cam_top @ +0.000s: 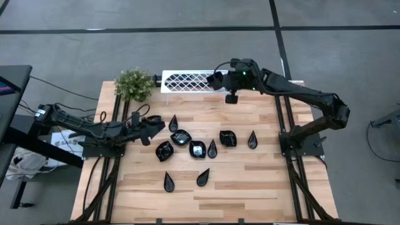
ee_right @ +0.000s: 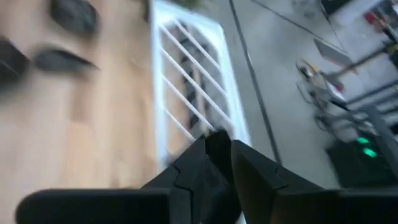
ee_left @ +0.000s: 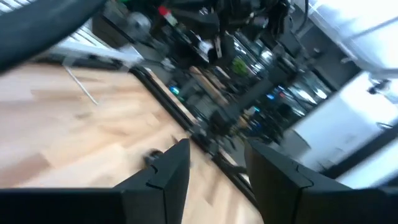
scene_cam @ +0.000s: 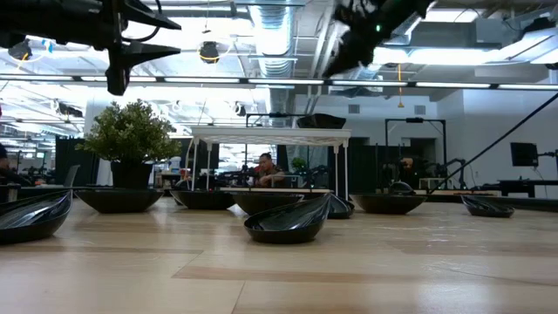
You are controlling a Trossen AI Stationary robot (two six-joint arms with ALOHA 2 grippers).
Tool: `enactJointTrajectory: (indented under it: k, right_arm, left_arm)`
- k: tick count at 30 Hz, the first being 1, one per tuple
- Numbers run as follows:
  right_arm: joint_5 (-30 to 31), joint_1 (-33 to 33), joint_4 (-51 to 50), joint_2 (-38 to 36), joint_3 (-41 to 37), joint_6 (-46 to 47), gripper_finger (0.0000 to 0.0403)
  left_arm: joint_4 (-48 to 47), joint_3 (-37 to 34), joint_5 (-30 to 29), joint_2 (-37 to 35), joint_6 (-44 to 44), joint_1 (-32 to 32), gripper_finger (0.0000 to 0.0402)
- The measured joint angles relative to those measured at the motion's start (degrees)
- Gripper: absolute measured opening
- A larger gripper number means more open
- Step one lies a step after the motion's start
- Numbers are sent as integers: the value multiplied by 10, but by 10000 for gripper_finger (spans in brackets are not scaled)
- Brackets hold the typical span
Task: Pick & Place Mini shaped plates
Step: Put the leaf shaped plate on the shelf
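Observation:
Several glossy black mini plates lie on the wooden table, among them a teardrop, a roundish one and one near the low camera. One more black plate rests on the right end of the white lattice tray. My right gripper hovers above that end of the tray. In its wrist view the fingers stand a narrow gap apart with nothing between them. My left gripper waits open and empty above the table's left side, left of the plates.
A small green potted plant stands at the far left corner, beside the tray's left end. Bare wood stretches along the near edge and on the right side. Beyond the table, the low view shows a room with desks and people.

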Motion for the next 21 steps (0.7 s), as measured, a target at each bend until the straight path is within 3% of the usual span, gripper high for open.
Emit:
enactJointTrajectory:
  k: [7, 15, 21]
  right_arm:
    - [-1, 125, -31, -14, 0, 98, 70]
    - [1, 243, -55, 7, 0, 270, 70]
    - [1, 303, -137, 17, -1, 434, 70]
  left_arm:
    - [42, 0, 116, 0, 0, 0, 155]
    - [55, 0, 138, -1, 2, -27, 155]
    - [218, 1, 161, -4, 62, -58, 155]
